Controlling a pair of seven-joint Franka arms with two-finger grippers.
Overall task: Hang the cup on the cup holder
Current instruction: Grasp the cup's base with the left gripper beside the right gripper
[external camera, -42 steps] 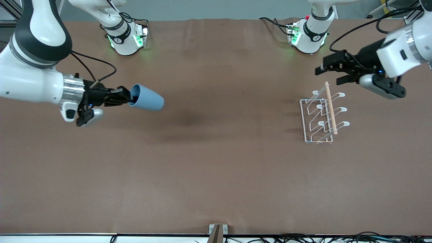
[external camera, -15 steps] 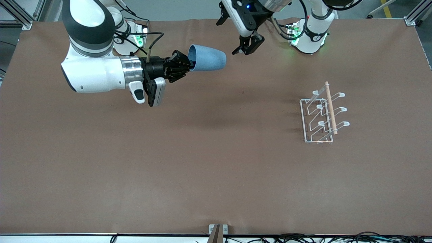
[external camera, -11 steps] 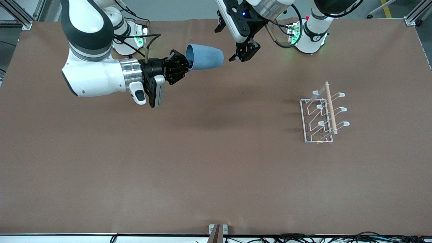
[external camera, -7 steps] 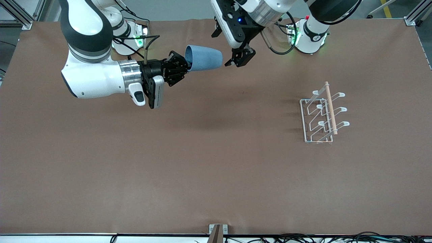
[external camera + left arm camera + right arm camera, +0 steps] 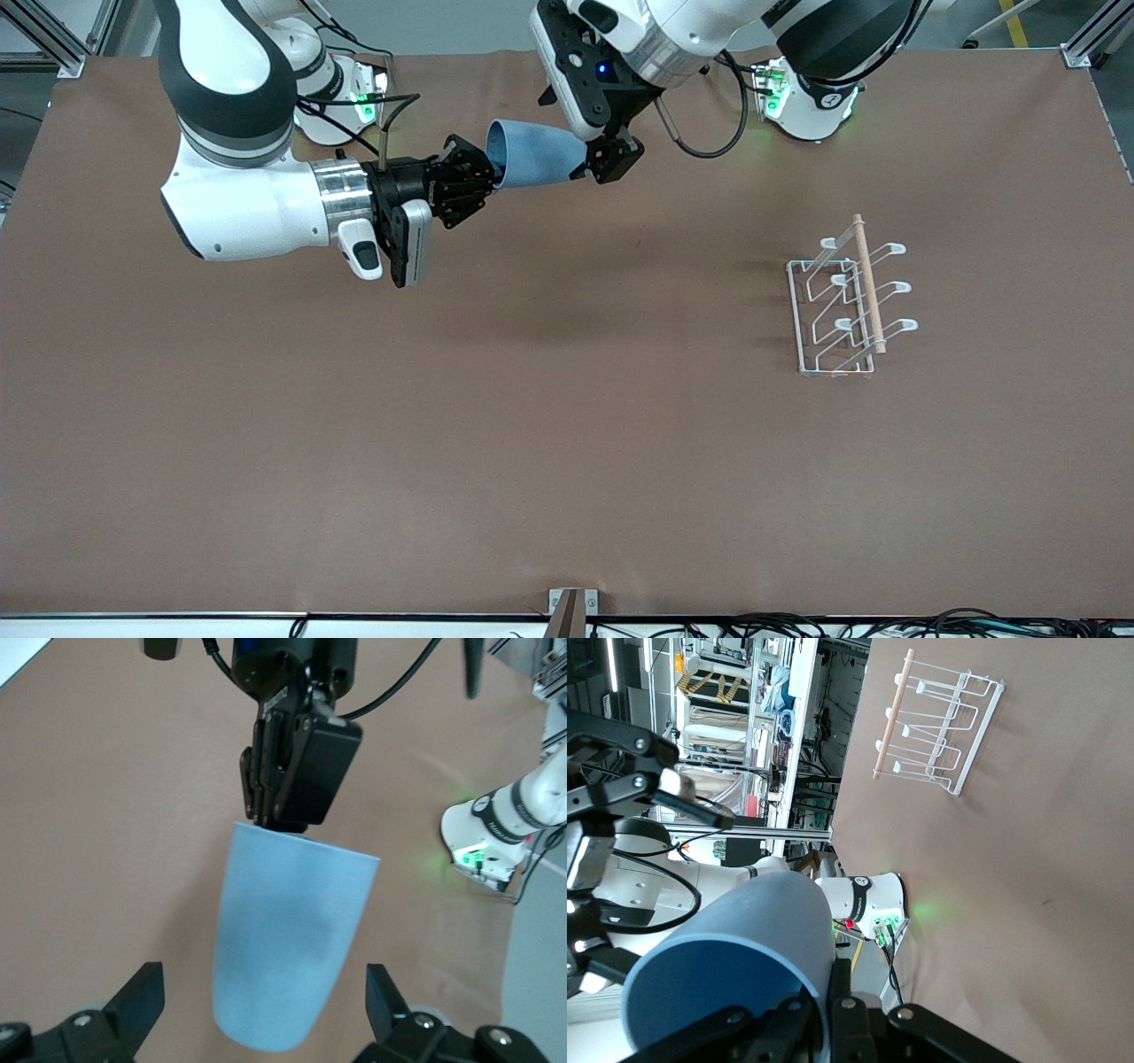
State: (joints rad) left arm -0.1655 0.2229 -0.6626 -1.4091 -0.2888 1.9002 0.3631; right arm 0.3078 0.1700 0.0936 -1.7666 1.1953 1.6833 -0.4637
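The light blue cup [image 5: 536,155] hangs in the air on its side, over the table's middle strip near the robot bases. My right gripper [image 5: 490,171] is shut on its rim, one finger inside the mouth, as the right wrist view shows [image 5: 833,1001]. My left gripper [image 5: 592,161] is open, and its two fingers stand on either side of the cup's closed end [image 5: 288,939] with gaps on both sides. The white wire cup holder [image 5: 850,301] with its wooden rod [image 5: 866,279] stands toward the left arm's end of the table, with nothing hung on its prongs.
The two arm bases with green lights [image 5: 337,97] [image 5: 806,89] stand along the table's edge farthest from the front camera. A small metal bracket [image 5: 571,602] sits at the edge nearest it. Brown table surface [image 5: 567,399] lies between cup and holder.
My left gripper has swung over from the cup holder's end, and its open fingers now straddle the cup's closed end. My right gripper has carried the cup toward the bases and now holds still.
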